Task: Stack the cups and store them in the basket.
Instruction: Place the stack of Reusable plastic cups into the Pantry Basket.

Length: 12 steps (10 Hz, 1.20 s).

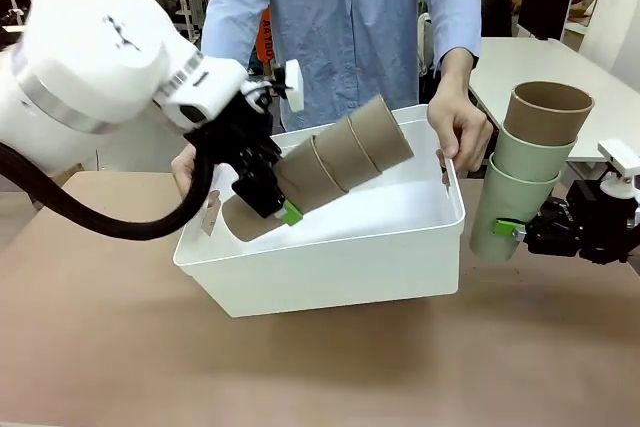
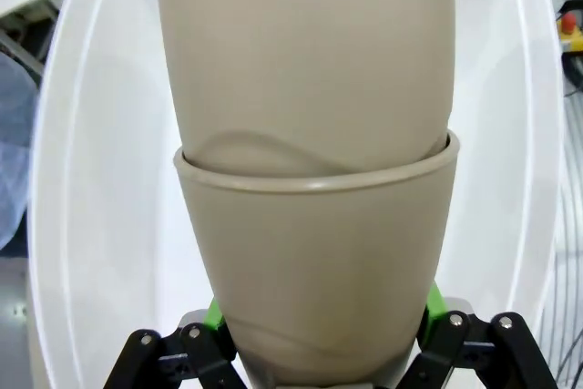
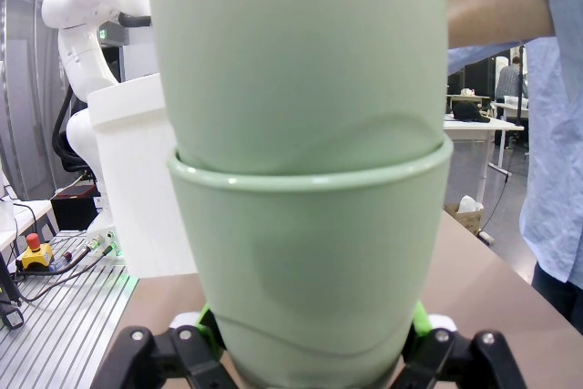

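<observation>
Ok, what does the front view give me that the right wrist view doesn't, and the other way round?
Front view: the left gripper shut on a tilted tan cup stack over the basket, the person's hand on its rim, and a tan cup topping the right arm's stack. Right wrist view: the green pads pressed against the lower mint cup, and a red button farther off. Both: the right gripper holding the nested mint cups, and the basket.
</observation>
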Motion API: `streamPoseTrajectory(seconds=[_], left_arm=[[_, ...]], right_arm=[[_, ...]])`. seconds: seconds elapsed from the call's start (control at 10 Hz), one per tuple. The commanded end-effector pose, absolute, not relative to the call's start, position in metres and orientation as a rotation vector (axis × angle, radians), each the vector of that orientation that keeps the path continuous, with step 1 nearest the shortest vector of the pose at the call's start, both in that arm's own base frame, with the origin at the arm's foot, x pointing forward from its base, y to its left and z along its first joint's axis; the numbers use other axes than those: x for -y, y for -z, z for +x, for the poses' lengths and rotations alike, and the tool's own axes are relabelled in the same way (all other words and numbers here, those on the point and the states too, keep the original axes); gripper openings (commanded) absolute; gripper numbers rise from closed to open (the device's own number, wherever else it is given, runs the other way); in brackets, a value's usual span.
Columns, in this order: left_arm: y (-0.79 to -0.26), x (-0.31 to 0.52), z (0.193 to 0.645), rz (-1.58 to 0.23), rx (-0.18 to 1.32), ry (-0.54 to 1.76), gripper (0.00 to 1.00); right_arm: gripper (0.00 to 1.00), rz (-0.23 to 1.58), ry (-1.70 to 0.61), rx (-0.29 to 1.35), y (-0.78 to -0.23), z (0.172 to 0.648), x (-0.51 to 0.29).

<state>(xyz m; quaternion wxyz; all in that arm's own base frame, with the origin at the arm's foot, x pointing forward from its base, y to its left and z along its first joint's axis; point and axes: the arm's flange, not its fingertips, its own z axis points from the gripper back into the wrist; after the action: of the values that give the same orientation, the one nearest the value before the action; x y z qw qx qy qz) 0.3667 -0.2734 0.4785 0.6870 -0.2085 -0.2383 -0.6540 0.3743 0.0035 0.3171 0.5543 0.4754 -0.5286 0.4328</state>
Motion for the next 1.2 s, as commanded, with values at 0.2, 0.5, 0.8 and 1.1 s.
streamPoseTrajectory(seconds=[0.2, 0.5, 0.8, 1.1], left_arm=[[-0.439, 0.294, 0.372, -0.348, 0.429, 1.460, 0.85], [-0.414, 0.300, 0.372, -0.303, 0.391, 1.473, 0.85], [-0.403, 0.308, 0.370, -0.286, 0.371, 1.510, 0.85], [-0.405, 0.308, 0.371, -0.300, 0.362, 1.538, 1.00]], right_arm=[[0.85, 1.116, -1.031, 1.260, -0.322, 0.375, -0.003], [0.85, 1.116, -1.031, 1.260, -0.322, 0.375, -0.003], [0.85, 1.116, -1.031, 1.260, -0.322, 0.375, -0.003], [0.85, 1.116, -1.031, 1.260, -0.322, 0.375, -0.003]])
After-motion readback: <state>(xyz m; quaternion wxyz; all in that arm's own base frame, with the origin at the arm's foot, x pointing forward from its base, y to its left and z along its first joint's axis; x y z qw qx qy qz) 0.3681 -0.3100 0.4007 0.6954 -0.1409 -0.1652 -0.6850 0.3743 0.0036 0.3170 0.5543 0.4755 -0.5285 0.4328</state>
